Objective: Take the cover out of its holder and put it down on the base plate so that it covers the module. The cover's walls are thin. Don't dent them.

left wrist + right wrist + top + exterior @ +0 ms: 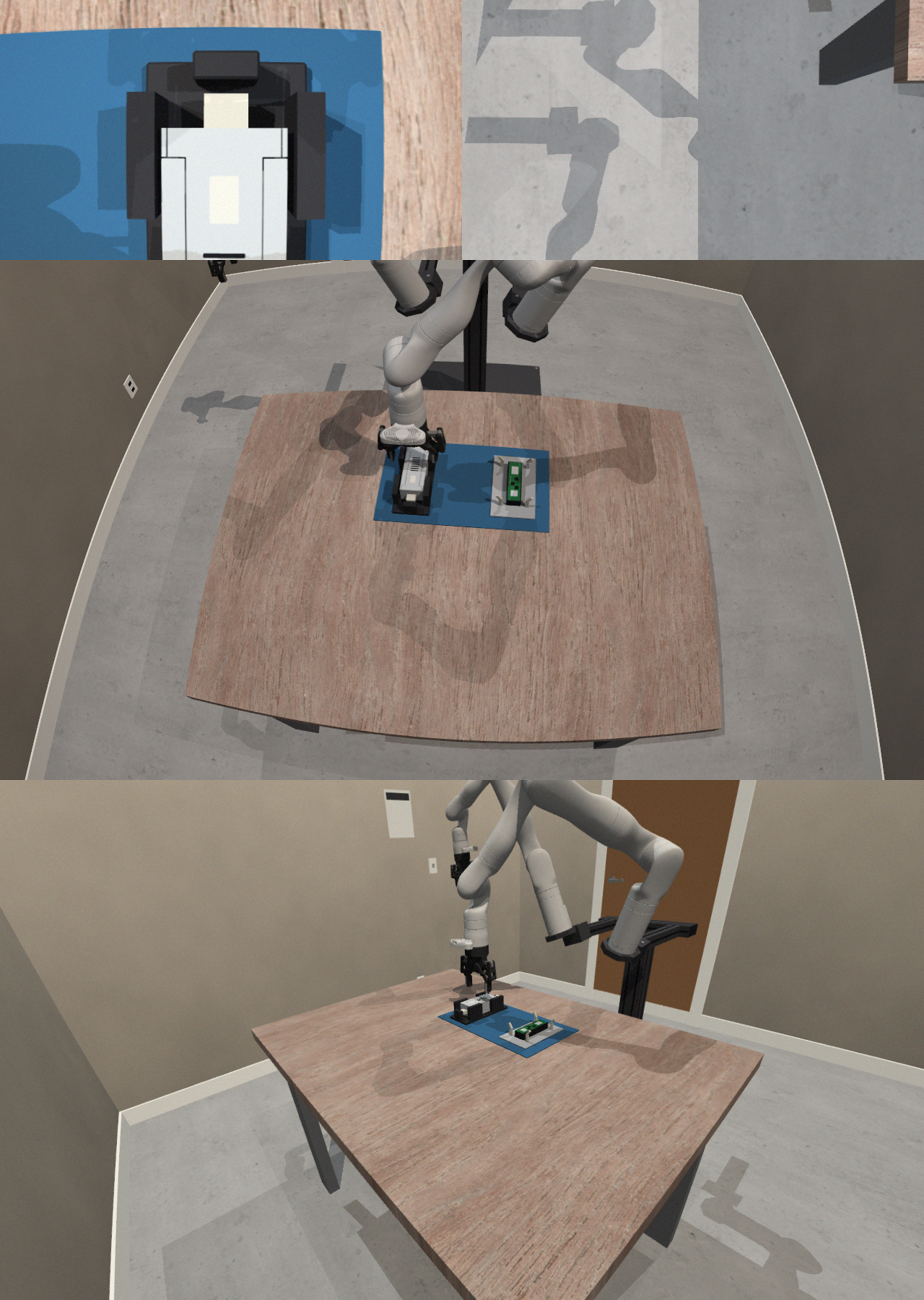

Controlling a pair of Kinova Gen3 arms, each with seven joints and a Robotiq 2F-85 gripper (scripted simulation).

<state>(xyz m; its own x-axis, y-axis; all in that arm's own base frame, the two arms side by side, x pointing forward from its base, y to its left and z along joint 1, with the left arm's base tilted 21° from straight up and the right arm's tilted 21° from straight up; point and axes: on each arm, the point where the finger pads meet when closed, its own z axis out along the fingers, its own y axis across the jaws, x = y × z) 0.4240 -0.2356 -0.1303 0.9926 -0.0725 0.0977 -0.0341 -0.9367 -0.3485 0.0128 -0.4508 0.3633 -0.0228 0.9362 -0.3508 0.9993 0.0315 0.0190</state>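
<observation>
- Cover [413, 477] [476, 1002] [224, 195]: pale grey box with dark slots and seam lines; seated in its black holder [410, 510] [474, 1012] [141, 155], below the left claw [412, 452] [478, 985]. Visible edges straight.
- Left claw: fingers wide, gripping nothing.
- Clearance: narrow dark gaps between cover and holder's side walls; a cream tab [411, 497] [226, 110] projects at one end.
- Base plate [497, 508] [526, 1043]: off to one side of the left claw, across bare blue mat [465, 512] [478, 1025] [54, 90]; green-topped module [514, 481] [530, 1028] uncovered among four upright pegs.
- Right claw [219, 274] [458, 872]: wide, well apart from the left claw.
</observation>
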